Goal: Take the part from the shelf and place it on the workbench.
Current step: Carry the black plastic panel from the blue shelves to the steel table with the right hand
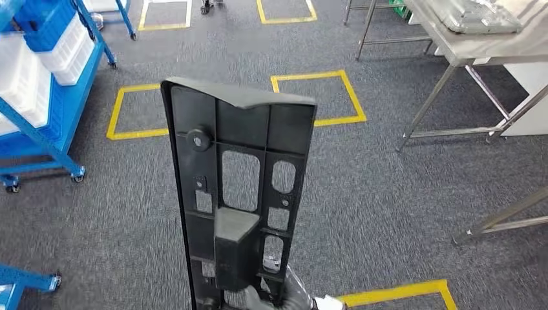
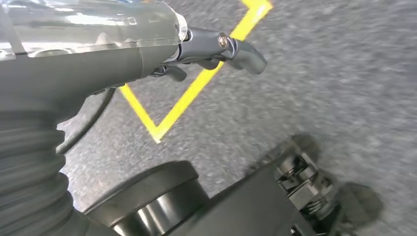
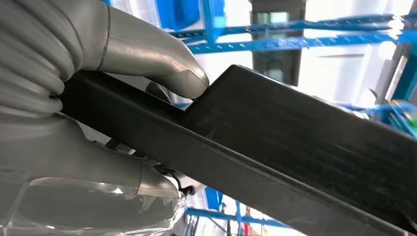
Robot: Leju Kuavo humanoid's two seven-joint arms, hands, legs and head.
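One black part (image 1: 239, 194), two steel workbenches (image 1: 465, 48), three blue shelves (image 1: 61, 123).

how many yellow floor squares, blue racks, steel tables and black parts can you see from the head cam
Yellow floor squares: 5
Blue racks: 3
Steel tables: 2
Black parts: 1, held by the right hand
Total: 11

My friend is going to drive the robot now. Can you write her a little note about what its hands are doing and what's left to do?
Right hand: holds the long black plastic part with cut-out holes by its lower end, upright in front of the robot.
Left hand: holds nothing, hanging over the grey carpet.
Done: the part is off the blue shelf.
Left: carry it to the steel workbench, ahead on the right, and put it down there.
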